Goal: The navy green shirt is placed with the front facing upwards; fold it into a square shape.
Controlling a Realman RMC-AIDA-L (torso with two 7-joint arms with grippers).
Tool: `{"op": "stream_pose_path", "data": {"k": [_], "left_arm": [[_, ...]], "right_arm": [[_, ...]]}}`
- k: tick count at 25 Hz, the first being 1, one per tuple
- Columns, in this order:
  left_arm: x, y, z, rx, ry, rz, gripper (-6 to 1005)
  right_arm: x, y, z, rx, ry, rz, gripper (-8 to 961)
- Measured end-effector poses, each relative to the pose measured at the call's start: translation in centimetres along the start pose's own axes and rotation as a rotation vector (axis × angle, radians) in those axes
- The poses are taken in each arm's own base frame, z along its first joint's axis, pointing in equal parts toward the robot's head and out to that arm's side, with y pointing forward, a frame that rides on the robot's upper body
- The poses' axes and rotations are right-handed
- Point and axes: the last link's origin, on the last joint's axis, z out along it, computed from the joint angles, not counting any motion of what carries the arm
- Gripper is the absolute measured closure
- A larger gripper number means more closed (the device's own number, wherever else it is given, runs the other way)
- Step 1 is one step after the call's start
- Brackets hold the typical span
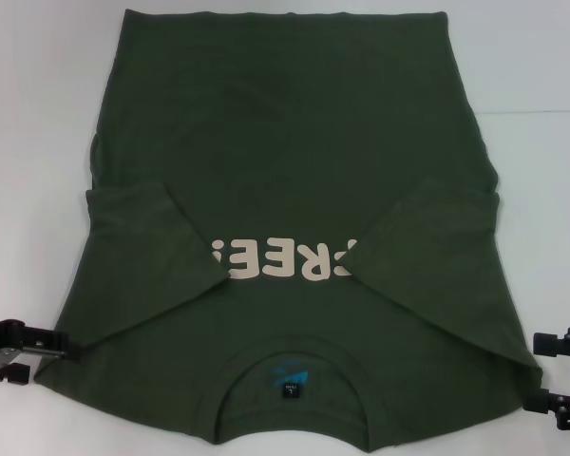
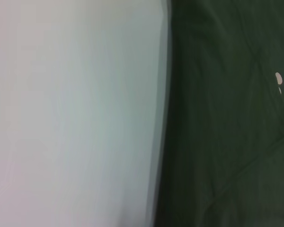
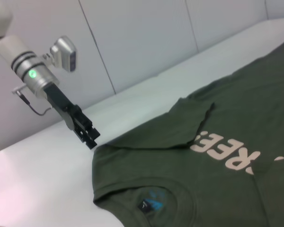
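Note:
The navy green shirt (image 1: 294,142) lies flat with its front up and its collar (image 1: 290,380) nearest me. Both short sleeves are folded inward over the chest, partly covering the cream print (image 1: 285,261). My left gripper (image 1: 38,356) is low beside the shirt's left shoulder, open and holding nothing; the right wrist view shows this left gripper (image 3: 87,135) just off the shirt (image 3: 217,156). My right gripper (image 1: 551,372) is open by the right shoulder edge, empty. In the left wrist view the shirt's side edge (image 2: 227,142), part of the cream print and bare table show.
A white table (image 1: 38,114) carries the shirt, with bare surface on both sides. Pale wall panels (image 3: 142,38) stand behind the table on my left side.

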Motion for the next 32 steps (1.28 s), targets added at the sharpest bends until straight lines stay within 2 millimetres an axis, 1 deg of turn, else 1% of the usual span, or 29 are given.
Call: {"op": "stream_pose_path", "data": {"k": [20,32], "left_arm": [[-0.13,0.09,0.77,0.017,-0.015,0.009,64],[0.21,0.05,0.86,0.031,0.0,0.015,64]], "right_arm": [[-0.03,0.13,0.35,-0.012,0.001,-0.01,69],[-0.02,0.16,0.4,-0.013,0.0,-0.01,69]]}}
